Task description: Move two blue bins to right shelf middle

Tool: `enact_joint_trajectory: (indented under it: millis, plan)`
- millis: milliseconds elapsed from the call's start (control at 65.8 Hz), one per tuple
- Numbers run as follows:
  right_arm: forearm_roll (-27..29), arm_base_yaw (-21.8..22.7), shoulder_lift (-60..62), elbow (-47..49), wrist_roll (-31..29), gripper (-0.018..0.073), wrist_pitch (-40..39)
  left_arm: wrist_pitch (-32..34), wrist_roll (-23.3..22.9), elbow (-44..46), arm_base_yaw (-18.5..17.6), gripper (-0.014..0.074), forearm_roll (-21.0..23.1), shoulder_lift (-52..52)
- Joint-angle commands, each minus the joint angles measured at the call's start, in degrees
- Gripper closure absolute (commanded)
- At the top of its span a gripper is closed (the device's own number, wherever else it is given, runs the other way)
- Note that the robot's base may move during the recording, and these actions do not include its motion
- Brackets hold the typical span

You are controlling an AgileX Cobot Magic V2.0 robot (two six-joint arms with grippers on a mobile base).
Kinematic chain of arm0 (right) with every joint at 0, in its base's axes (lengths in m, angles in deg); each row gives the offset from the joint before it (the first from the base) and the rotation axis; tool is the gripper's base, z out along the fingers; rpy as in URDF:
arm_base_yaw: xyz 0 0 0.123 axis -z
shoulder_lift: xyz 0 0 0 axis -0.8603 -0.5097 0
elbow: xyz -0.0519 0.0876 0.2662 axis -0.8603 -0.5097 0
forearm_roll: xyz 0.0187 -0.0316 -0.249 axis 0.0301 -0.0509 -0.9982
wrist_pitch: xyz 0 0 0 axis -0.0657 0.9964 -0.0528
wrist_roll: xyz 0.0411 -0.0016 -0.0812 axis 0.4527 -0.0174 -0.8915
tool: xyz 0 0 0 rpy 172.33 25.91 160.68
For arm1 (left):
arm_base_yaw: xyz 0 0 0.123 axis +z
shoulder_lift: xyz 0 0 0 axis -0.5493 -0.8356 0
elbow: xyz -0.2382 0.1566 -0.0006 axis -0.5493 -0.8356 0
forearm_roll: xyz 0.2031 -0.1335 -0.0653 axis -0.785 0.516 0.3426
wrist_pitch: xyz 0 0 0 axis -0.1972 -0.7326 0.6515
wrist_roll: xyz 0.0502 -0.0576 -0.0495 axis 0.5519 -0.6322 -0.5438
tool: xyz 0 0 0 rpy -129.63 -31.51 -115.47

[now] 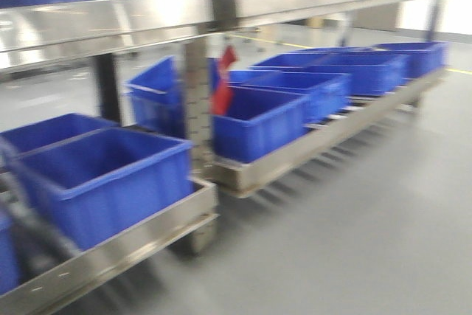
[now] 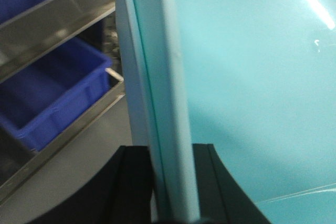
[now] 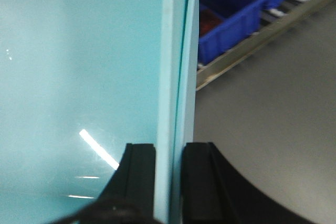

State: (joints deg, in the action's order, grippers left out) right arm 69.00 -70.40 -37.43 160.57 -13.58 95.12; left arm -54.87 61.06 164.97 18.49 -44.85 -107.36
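The left claw (image 2: 176, 192) and right claw (image 3: 169, 182) are each clamping the pale cyan bin (image 2: 252, 87) wall, carrying it. The next move is probably calling for carrying it past the steel shelf (image 1: 110, 26) ahead of the claws

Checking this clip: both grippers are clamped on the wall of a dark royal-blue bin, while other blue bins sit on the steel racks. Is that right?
No, the colour is wrong. The left gripper and the right gripper are clamped on the wall of a pale cyan bin, as both wrist views show. The dark royal-blue bins sit on the steel racks.
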Motion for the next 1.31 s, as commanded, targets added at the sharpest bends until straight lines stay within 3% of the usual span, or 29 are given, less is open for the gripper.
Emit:
enact_joint_trajectory:
  millis: [0,1292]
  plan:
    - [1.45,0.03,1.13,1.04,-0.10,0.0722,-6.05,4.34,0.56,0.90,-0.15,0.0707,1.72,1.07]
    - [1.45,0.03,1.13,1.04,-0.10,0.0722,-6.05,4.34,0.56,0.90,-0.15,0.0707,1.72,1.07]
